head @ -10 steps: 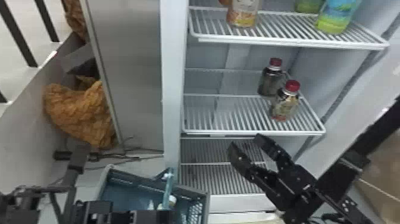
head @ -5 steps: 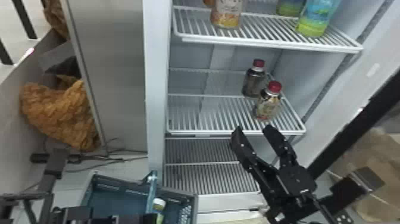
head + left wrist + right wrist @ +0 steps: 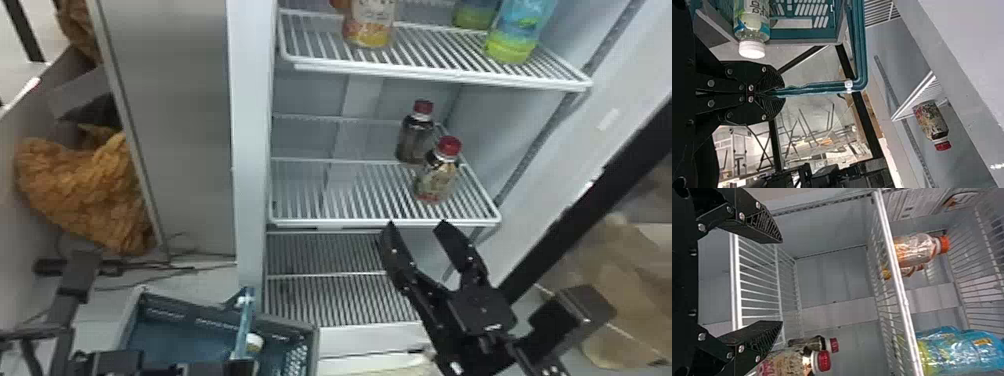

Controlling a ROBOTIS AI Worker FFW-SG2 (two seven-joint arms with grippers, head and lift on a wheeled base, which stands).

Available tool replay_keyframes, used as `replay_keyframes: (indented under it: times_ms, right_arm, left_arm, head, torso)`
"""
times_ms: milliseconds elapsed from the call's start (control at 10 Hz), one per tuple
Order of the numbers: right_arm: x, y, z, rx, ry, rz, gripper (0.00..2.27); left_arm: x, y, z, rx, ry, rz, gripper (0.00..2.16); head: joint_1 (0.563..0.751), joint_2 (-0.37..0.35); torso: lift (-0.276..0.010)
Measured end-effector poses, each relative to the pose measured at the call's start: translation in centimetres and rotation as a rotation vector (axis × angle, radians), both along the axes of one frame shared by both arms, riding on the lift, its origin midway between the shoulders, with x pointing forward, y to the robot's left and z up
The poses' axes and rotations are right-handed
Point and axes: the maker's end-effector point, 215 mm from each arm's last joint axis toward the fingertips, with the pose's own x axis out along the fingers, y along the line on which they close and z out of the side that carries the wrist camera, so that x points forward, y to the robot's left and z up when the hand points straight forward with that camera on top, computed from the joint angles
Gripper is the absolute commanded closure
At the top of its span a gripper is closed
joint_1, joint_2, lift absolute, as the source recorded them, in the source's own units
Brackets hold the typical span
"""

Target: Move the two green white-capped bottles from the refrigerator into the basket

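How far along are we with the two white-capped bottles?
Done: one white-capped bottle is in the basket. I can't confirm a second there.
In hand: the left gripper is shut on the basket's handle; the right gripper is open and empty.
Left: probably one more bottle. Two blue-green bottles stand on the upper shelf, caps unseen.

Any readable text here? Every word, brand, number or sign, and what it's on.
No complete word readable.
White-capped bottle: large letters, cut off at the picture's edge.
Orange-and-yellow bottle: too small.
Blue-and-green bottle: too small.
Front red-capped bottle: too small.
Panel in the refrigerator: too small.
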Motion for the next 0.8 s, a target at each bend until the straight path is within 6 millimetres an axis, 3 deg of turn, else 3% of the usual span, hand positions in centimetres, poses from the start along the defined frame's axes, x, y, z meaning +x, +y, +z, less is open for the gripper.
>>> replay_keyframes:
  times_ms: [800]
  right_arm:
    - [-0.23,-0.11,-0.72,-0.009,0.02,-0.001,0.33]
  left_arm:
    - [0.11,0.01,0.0,0.004,-0.003,-0.001,1.18]
  head:
    - [0.695,-0.228]
  torso:
    - [-0.263]
